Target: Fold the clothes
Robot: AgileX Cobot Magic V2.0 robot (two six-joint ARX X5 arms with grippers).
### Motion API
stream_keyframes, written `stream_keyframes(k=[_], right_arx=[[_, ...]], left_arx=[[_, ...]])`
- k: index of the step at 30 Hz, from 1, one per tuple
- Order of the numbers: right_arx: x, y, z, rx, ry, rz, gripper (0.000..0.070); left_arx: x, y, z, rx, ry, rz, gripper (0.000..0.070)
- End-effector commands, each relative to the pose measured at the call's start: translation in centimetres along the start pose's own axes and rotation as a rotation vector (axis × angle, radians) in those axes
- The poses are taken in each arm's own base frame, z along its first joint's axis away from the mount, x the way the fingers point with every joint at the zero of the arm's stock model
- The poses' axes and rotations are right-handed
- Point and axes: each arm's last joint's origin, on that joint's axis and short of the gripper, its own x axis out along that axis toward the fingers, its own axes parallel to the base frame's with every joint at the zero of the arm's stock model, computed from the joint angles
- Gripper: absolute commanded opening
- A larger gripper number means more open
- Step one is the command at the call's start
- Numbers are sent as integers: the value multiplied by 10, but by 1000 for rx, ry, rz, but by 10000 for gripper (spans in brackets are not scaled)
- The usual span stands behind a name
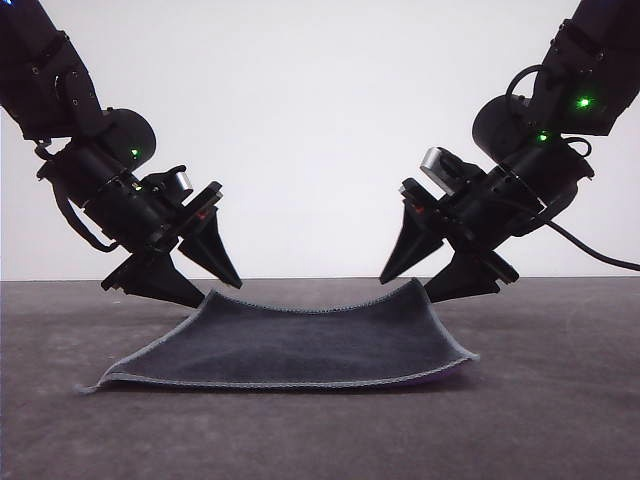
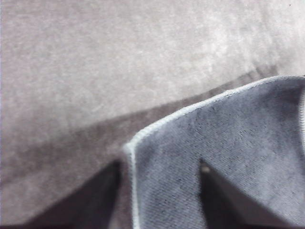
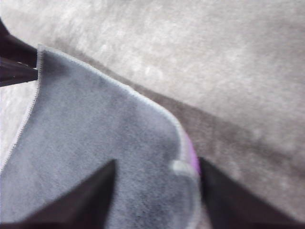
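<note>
Both grippers sit low at the far corners of the cloth [image 1: 300, 345]: the left gripper [image 1: 222, 290] and the right gripper [image 1: 405, 290] each have their fingers spread, one on either side of a raised corner, though whether they actually pinch the fabric is hard to tell. Dark grey face up, with a purple sliver at the right edge, the cloth lies on a grey felt-like table [image 1: 560, 420] before a plain white wall [image 1: 320, 120].
</note>
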Motion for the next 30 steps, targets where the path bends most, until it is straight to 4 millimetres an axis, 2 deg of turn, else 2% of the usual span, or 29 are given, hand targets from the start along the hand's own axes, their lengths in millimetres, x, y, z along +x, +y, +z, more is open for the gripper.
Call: stream_keyframes(k=[1, 3, 12, 22, 30], right_arx=[[7, -4, 1, -6, 2, -1, 58], [7, -4, 1, -7, 0, -6, 0], [7, -5, 1, -12, -2, -8, 0], [-4, -4, 2, 4, 20, 176, 0], [-11, 0, -12, -1, 141, 246, 0]], left_arx=[[7, 3, 2, 16, 2, 12, 8], [7, 4, 2, 22, 2, 27, 0], [9, 5, 1, 45, 9, 37, 0], [6, 5, -7, 29, 81, -90, 0], [-1, 0, -18, 43, 182, -147, 0]])
